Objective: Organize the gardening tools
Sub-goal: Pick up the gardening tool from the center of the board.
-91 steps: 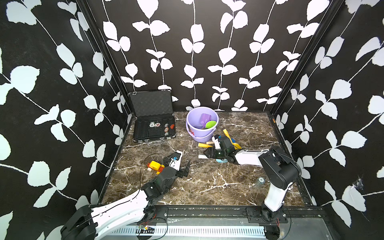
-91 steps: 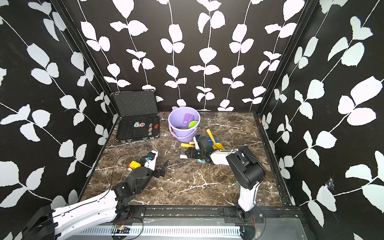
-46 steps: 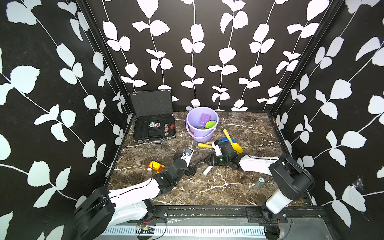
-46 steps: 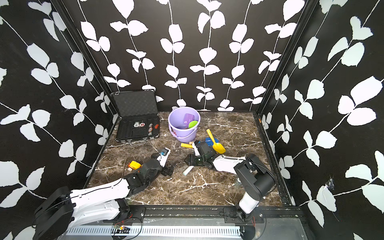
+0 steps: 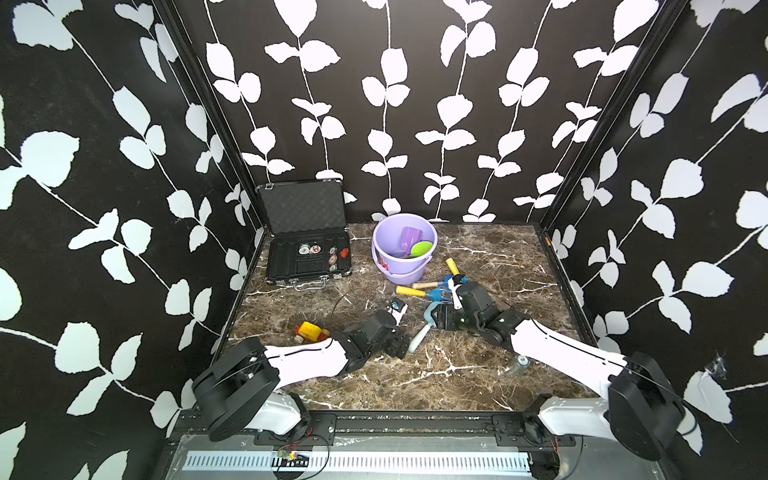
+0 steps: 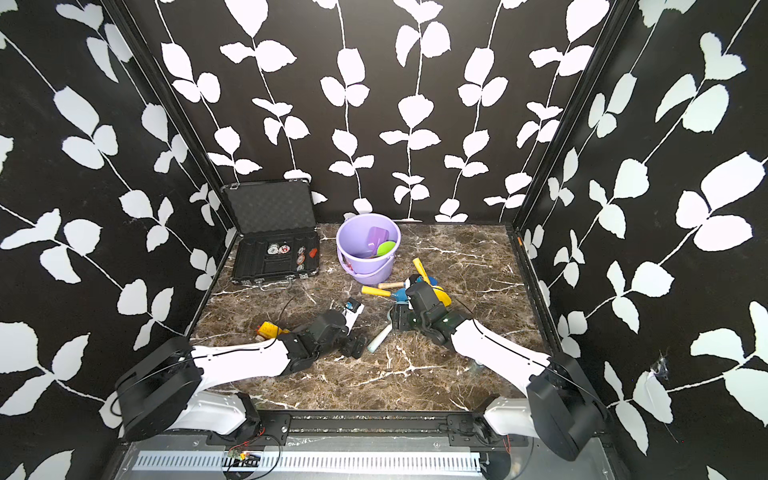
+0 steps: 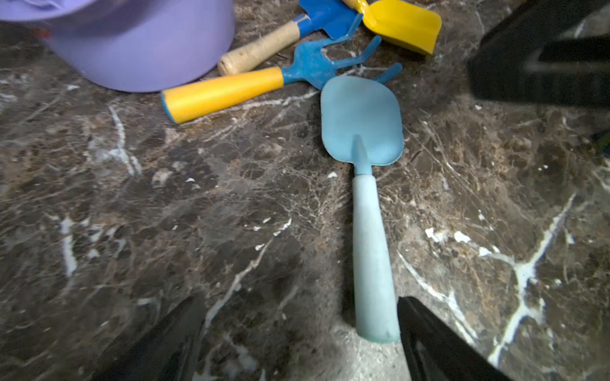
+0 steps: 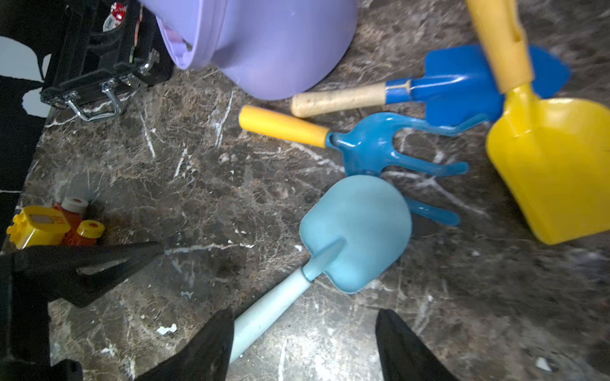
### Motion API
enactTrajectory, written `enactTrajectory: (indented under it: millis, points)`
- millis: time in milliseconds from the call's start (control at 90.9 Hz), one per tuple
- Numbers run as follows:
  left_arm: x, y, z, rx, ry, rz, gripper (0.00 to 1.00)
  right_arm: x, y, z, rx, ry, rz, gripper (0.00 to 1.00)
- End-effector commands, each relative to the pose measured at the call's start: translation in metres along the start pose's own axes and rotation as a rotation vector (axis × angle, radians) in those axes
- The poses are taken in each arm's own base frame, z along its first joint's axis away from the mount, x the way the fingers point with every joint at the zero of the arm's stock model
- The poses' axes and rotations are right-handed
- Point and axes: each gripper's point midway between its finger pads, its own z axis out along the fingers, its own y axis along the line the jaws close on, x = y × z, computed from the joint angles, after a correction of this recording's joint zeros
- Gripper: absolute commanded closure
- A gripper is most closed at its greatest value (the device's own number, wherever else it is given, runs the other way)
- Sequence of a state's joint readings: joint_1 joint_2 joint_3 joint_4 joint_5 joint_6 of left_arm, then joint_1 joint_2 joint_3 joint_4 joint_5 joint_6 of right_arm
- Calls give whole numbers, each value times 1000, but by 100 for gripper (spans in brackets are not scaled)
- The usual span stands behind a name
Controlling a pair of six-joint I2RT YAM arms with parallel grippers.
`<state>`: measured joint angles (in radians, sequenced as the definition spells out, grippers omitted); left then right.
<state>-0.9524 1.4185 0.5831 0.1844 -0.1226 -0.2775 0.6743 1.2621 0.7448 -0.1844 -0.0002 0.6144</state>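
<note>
The brown marble desk [image 5: 478, 374] shows whole only in both top views, with both arms reaching in low from its front edge. Those views also look down into the open black case [image 5: 307, 249] at the back left. Beside the case they show the inside of the lavender bucket [image 5: 401, 268], where a purple scoop [image 5: 409, 239] and a lime scoop [image 5: 422, 248] lie. The wrist views catch only the bucket's outer wall.

The other four tools lie on the desk just in front and to the right of the bucket. The right wrist view shows most of the yellow scoop [image 8: 554, 171], while in both top views the right arm covers much of its blade. The blue trowel [image 8: 445, 89] with the wooden handle and the blue rake [image 8: 363, 145] with the yellow handle lie nearly parallel, with handle ends by the bucket and heads away from it.

The light blue spade [image 7: 366, 214] lies flat, its long axis running front to back on a slant. Its blade is at the back, over one rake tine, and its handle points toward the left arm. In the left wrist view the left fingers [image 7: 435, 349] stand spread either side of the handle's end, one just beside it, not clamped. The right fingers [image 8: 204, 353] are also apart, near the spade's neck. One crosses the handle, and I cannot tell whether it touches.

The yellow-and-red toy vehicle [image 8: 43, 227] sits at the front left, outside the left wrist view.
</note>
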Motion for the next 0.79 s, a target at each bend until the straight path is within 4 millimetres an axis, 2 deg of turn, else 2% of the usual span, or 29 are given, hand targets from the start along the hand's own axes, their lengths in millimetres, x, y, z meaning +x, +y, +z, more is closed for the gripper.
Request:
enactTrajectory:
  millis: [0,187,561,693,781]
  points:
    - [-5,-16,7,41,35,1,9,-5,-21,-10,108,-45,-24,29]
    - [-3,-30,20,46,100,68,19,-7,-32,-21,157,-83,-29,27]
    - [17,-32,43,-58,273,203,44,-9,-39,-31,180,-134,-26,23]
    - [26,-32,46,-59,306,213,53,-9,-42,-32,188,-134,-26,22]
    - [31,-32,46,-55,317,212,62,-8,-41,-31,187,-133,-27,21]
